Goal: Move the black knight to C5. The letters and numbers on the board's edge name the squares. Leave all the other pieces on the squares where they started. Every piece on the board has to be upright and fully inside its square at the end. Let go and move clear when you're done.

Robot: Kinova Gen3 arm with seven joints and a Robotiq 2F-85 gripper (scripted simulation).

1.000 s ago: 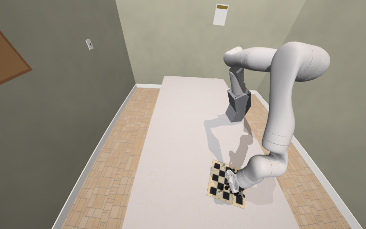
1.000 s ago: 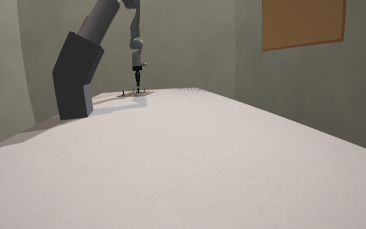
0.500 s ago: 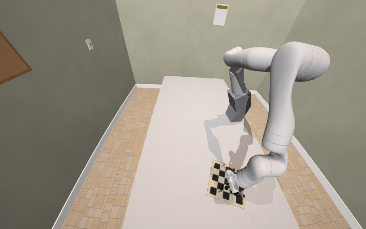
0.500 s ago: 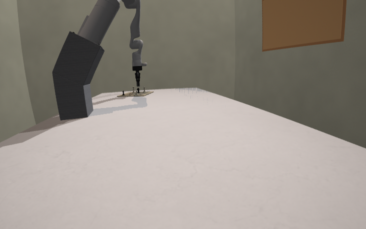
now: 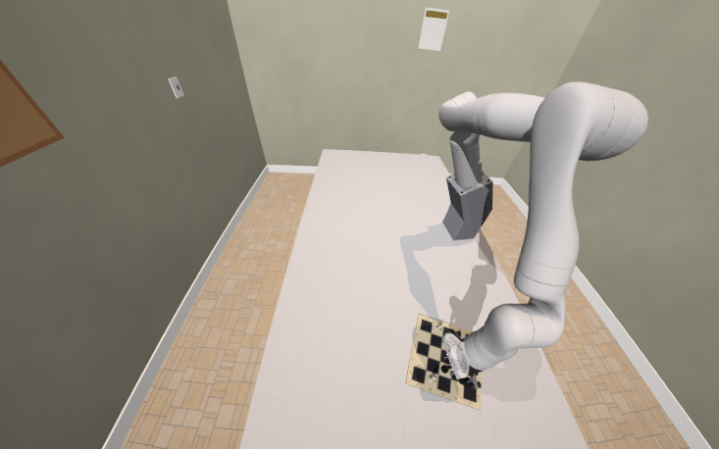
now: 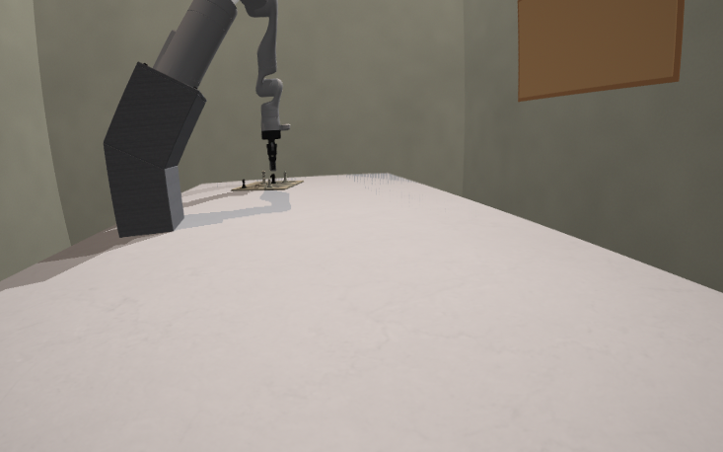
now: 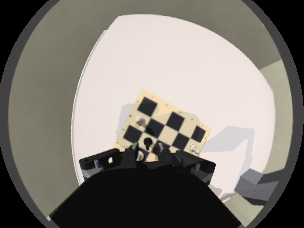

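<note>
The small chessboard (image 5: 421, 329) (image 6: 293, 183) (image 7: 200, 129) lies on the white table, at its near end in the top view. My gripper (image 5: 453, 360) (image 6: 271, 167) (image 7: 147, 147) points straight down over the board and hangs a little above it. Its fingers are partly open with nothing between them. A small black piece (image 6: 272, 179) (image 7: 146, 144), which seems to be the black knight, stands on the board right under the fingertips. The arm hides part of the board in the top view. I cannot read the square labels.
Other small pieces stand on the board: a black one (image 6: 244, 183) at its left edge, pale ones (image 6: 263, 179) (image 6: 285, 178) near the gripper, and a pale one (image 7: 140, 121) in the wrist view. The arm's dark base (image 5: 466, 209) (image 6: 144, 163) stands further along the table.
</note>
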